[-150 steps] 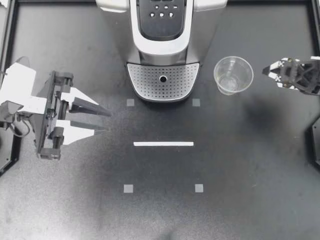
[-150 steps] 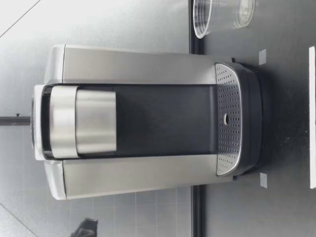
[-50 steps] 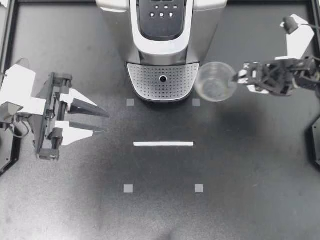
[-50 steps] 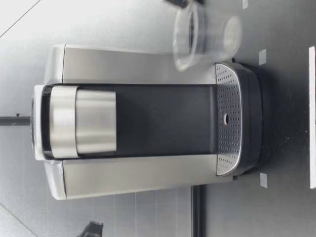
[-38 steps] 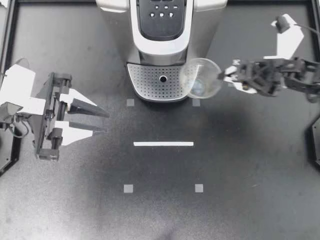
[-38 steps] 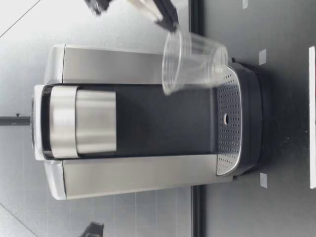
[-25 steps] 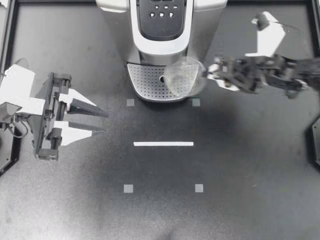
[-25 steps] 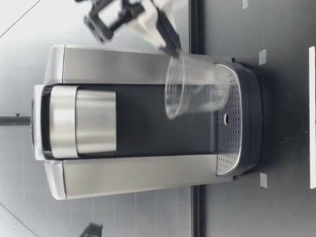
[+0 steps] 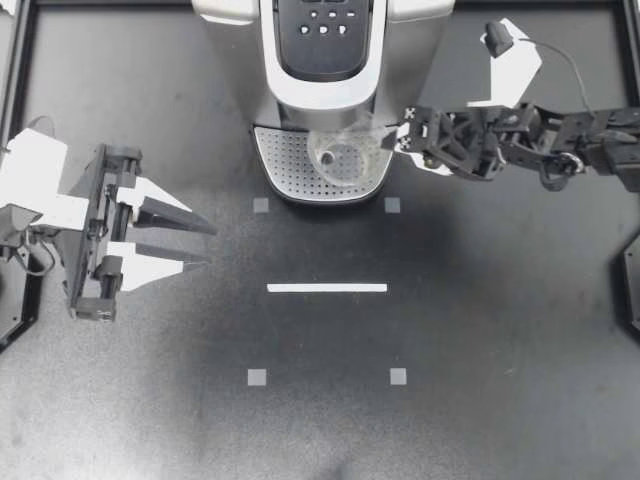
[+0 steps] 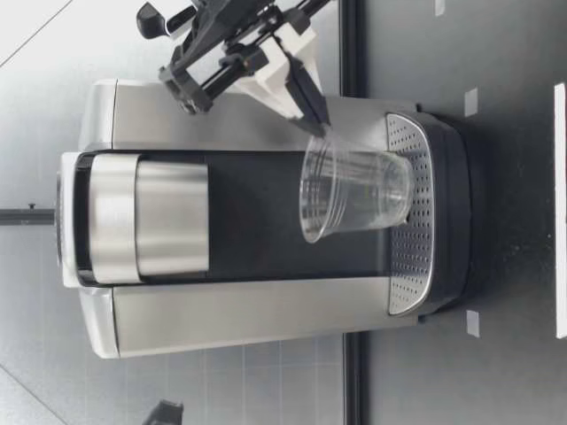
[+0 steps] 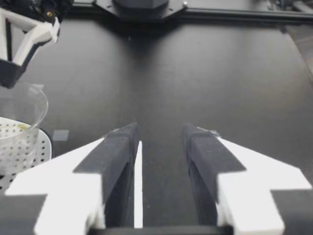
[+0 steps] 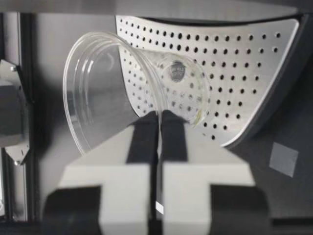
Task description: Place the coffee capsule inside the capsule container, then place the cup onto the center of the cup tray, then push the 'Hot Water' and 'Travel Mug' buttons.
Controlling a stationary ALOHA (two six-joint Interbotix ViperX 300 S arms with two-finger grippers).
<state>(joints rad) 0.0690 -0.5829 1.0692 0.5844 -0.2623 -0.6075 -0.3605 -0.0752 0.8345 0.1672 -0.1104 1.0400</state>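
Observation:
My right gripper (image 9: 393, 141) is shut on the rim of a clear plastic cup (image 9: 345, 155). It holds the cup over the perforated cup tray (image 9: 285, 165) of the coffee machine (image 9: 325, 70). In the low view the cup (image 10: 354, 190) leans slightly, its base at the tray (image 10: 412, 257); I cannot tell if they touch. The right wrist view shows both fingers pinching the cup's wall (image 12: 107, 88). My left gripper (image 9: 205, 245) stands open at the table's left, holding nothing. No capsule is visible.
The machine's button panel (image 9: 325, 22) faces up at the back. A white strip (image 9: 327, 288) and several grey squares mark the black table in front of the machine. Black frame rails run along the table's sides.
My right arm has carried the cup leftward from beside the machine to over the cup tray. The left arm has not moved.

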